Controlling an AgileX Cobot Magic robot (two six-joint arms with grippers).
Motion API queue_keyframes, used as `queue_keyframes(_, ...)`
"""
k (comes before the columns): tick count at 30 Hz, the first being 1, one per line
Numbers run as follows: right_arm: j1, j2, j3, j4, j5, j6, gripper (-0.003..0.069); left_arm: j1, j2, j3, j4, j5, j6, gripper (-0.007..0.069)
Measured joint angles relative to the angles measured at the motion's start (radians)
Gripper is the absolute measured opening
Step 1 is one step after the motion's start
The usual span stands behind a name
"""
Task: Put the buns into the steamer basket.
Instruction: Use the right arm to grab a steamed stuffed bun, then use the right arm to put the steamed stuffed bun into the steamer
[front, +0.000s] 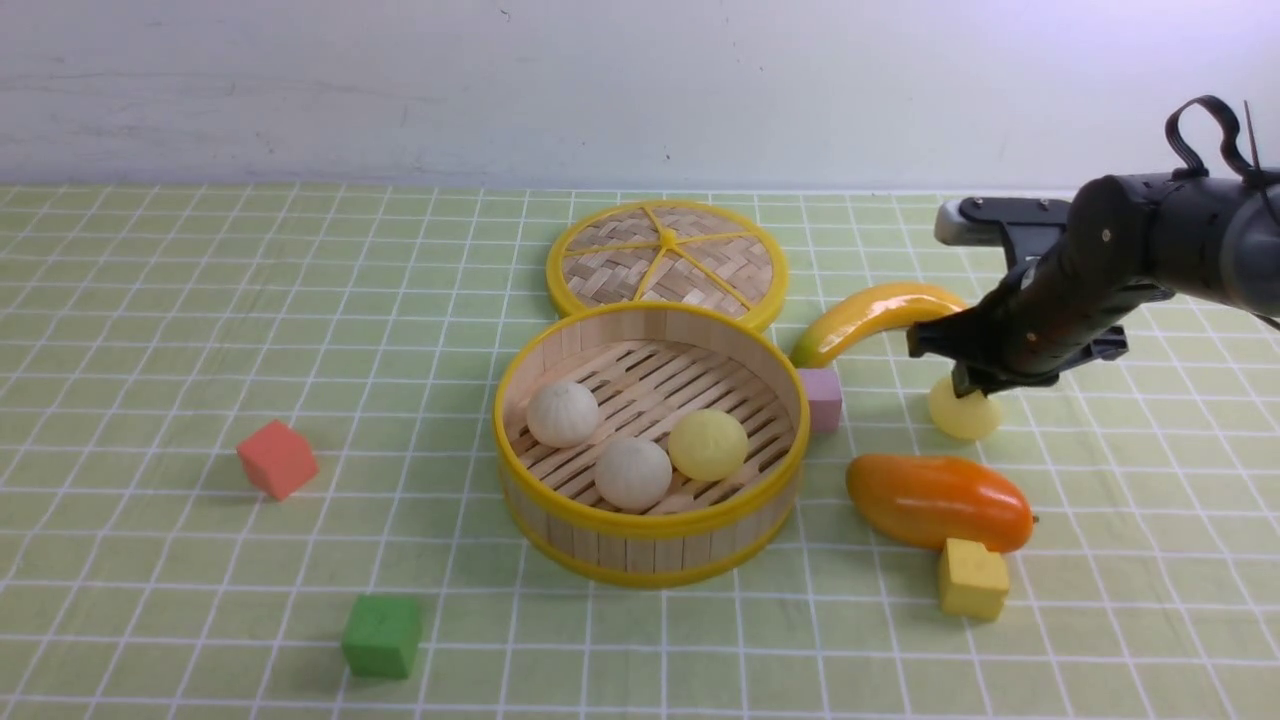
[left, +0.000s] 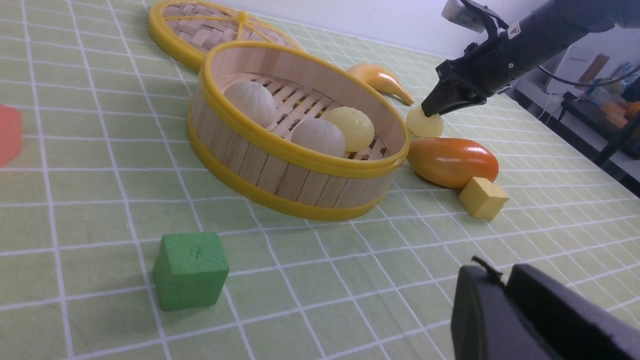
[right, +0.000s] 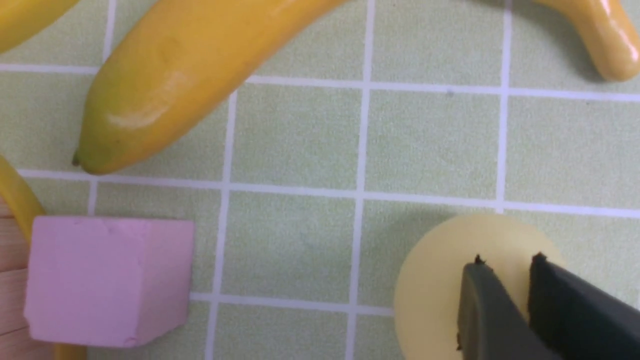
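Observation:
The steamer basket (front: 650, 522) stands mid-table and holds two off-white buns (front: 563, 413) (front: 632, 473) and one pale yellow bun (front: 707, 444); the basket also shows in the left wrist view (left: 280, 170). A second pale yellow bun (front: 965, 412) rests on the cloth to the basket's right, between the banana and the mango. My right gripper (front: 966, 385) is on top of this bun (right: 440, 280), its jaws drawn to a narrow gap pinching the bun's top. My left gripper (left: 502, 275) is shut and empty, raised well above the cloth.
Flat woven lid (front: 667, 258) behind the basket. Yellow banana (front: 875, 315), pink cube (front: 822, 398), orange mango (front: 938, 500) and yellow cube (front: 971, 578) crowd the right side. Red cube (front: 277, 458) and green cube (front: 382, 635) lie to the left and front.

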Motion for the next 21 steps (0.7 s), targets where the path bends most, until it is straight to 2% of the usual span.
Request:
queue_keyframes(8, 0.000, -0.001, -0.001, 0.000, 0.012, -0.048, 0.0003, 0.000, 0.000, 0.000, 0.000, 0.000, 0.000, 0.0065)
queue_keyframes(12, 0.001, -0.023, -0.001, 0.004, 0.044, -0.076, -0.0002, 0.000, 0.000, 0.000, 0.000, 0.000, 0.000, 0.0065)
queue_keyframes(16, 0.030, -0.112, -0.010, 0.095, 0.075, -0.164, -0.0002, 0.000, 0.000, 0.000, 0.000, 0.000, 0.000, 0.0065)
queue_keyframes(21, 0.117, -0.176, -0.055, 0.272, 0.054, -0.323, -0.0001, 0.000, 0.000, 0.000, 0.000, 0.000, 0.000, 0.0071)
